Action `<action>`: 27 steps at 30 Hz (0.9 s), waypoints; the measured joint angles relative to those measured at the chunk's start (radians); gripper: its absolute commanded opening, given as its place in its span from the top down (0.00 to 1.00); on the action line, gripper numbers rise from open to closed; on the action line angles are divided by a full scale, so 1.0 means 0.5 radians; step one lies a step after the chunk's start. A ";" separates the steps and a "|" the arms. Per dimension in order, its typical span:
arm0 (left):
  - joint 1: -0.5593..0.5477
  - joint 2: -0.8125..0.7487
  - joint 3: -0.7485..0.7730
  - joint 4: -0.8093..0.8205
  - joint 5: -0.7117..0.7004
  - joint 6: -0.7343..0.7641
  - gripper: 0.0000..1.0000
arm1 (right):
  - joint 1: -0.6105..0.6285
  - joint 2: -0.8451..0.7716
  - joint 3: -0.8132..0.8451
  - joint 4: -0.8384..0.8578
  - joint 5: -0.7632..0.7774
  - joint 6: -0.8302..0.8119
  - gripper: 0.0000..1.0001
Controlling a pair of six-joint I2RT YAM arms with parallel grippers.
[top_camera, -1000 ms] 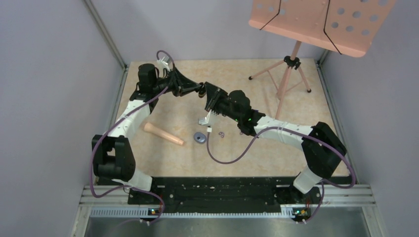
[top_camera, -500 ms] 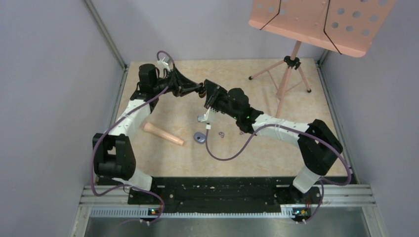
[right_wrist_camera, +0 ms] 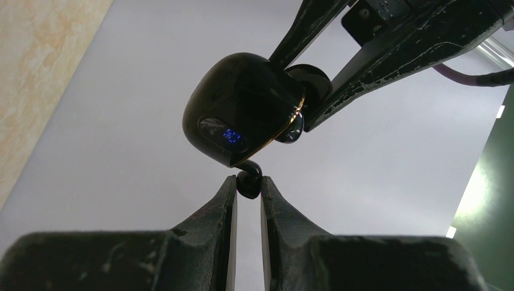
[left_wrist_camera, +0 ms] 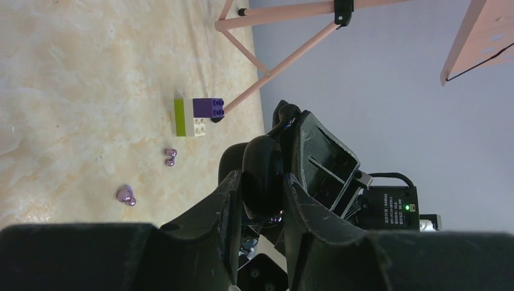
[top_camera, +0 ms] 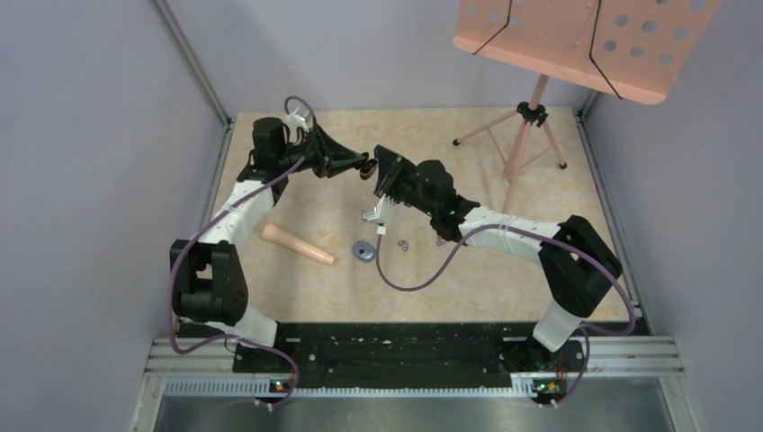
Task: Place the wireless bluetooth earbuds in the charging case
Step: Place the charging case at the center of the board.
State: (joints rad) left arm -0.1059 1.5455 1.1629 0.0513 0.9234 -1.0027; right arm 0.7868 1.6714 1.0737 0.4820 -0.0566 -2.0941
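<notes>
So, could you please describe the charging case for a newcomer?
From the pink music stand, look left, above the table's far middle. The left gripper holds the charging case: a glossy black rounded shell with a blue display, far bigger than the black earbud in the right gripper.

The charging case (right_wrist_camera: 242,106) carries a lit blue display (right_wrist_camera: 232,136) whose characters cannot be resolved, and the white-printed label (left_wrist_camera: 388,203) on the right arm (left_wrist_camera: 321,163) is too small to read.
</notes>
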 measured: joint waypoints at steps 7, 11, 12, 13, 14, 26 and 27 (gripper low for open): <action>0.014 0.011 0.000 -0.021 -0.001 -0.048 1.00 | 0.000 0.001 -0.014 0.019 -0.014 0.000 1.00; 0.014 0.020 0.000 -0.040 -0.002 -0.047 1.00 | -0.002 0.021 -0.005 0.023 -0.014 0.000 1.00; 0.014 0.020 0.000 -0.047 -0.004 -0.044 1.00 | -0.003 0.027 0.005 0.011 -0.014 0.000 1.00; 0.015 0.020 0.000 -0.050 -0.006 -0.039 1.00 | -0.005 0.030 0.018 0.004 -0.014 0.000 1.00; 0.018 0.020 0.000 -0.053 -0.009 -0.033 1.00 | -0.005 0.030 0.026 0.007 -0.013 0.000 1.00; 0.136 0.015 0.000 -0.374 -0.169 0.406 1.00 | 0.111 -0.680 -0.179 -1.035 0.377 0.377 1.00; 0.147 0.011 0.000 -0.415 -0.188 0.454 1.00 | 0.127 -0.797 -0.190 -1.286 0.371 0.455 1.00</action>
State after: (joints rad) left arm -0.0322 1.5513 1.1629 -0.1562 0.8295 -0.7757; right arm 0.8505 1.2732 0.9787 -0.1612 0.1287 -1.8668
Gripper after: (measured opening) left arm 0.326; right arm 0.151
